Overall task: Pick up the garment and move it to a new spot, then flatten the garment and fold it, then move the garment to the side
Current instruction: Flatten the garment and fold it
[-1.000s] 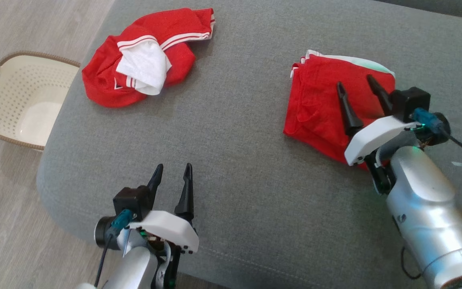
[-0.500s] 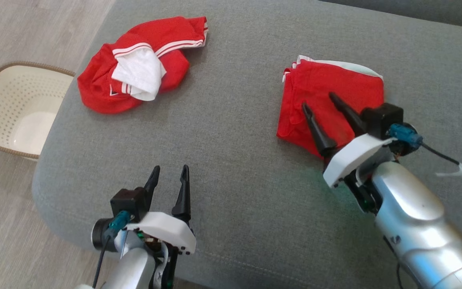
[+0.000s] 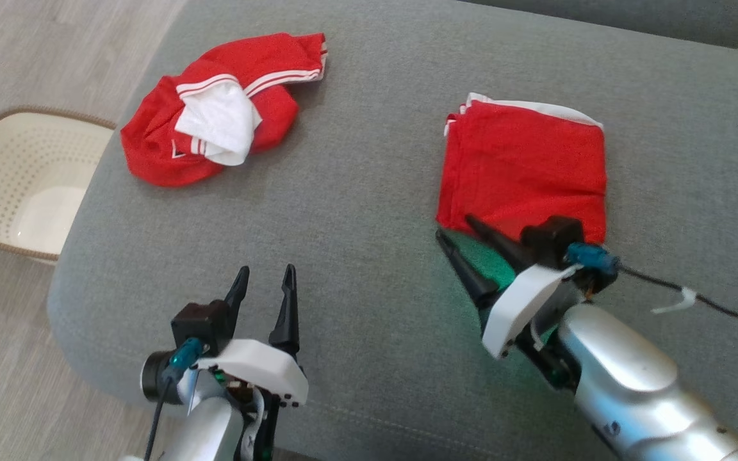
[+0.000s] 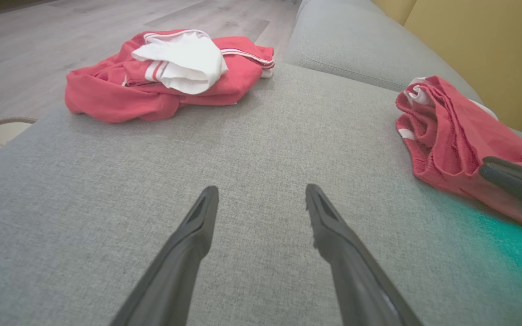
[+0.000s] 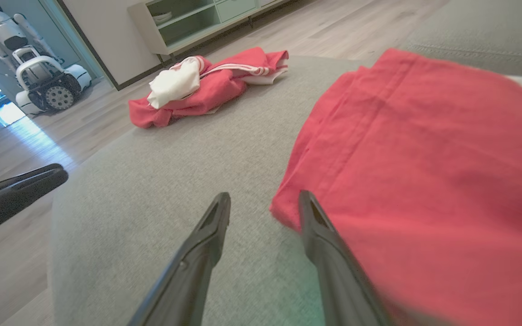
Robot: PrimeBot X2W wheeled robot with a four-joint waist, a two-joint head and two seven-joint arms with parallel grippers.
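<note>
**Folded red garment on a grey sofa seat**

One red garment (image 3: 523, 166), folded into a flat, soft rectangle with a white edge, lies on the right of the grey woven sofa seat (image 3: 356, 192). The right gripper (image 3: 454, 226) is at its near left corner, fingers spread, holding nothing. The left gripper (image 3: 266, 269) hovers well apart, also spread and empty. A second garment (image 3: 215, 128), red with white stripes, lies crumpled at the far left. One perforated cream basket (image 3: 16, 186) stands on the floor.

Lit softly and evenly, daylight-bright; blown out at the floor patch (image 5: 2, 113) far beyond and left of the right gripper's fingers (image 5: 206, 240). Tinted green on the sofa cushion (image 3: 491, 262) just beside those fingers. Faintly shadowed around the crumpled garment (image 3: 215, 128). Smeared on the folded garment (image 5: 424, 280) right of the fingers; bowed at wrist-view edges.
</note>
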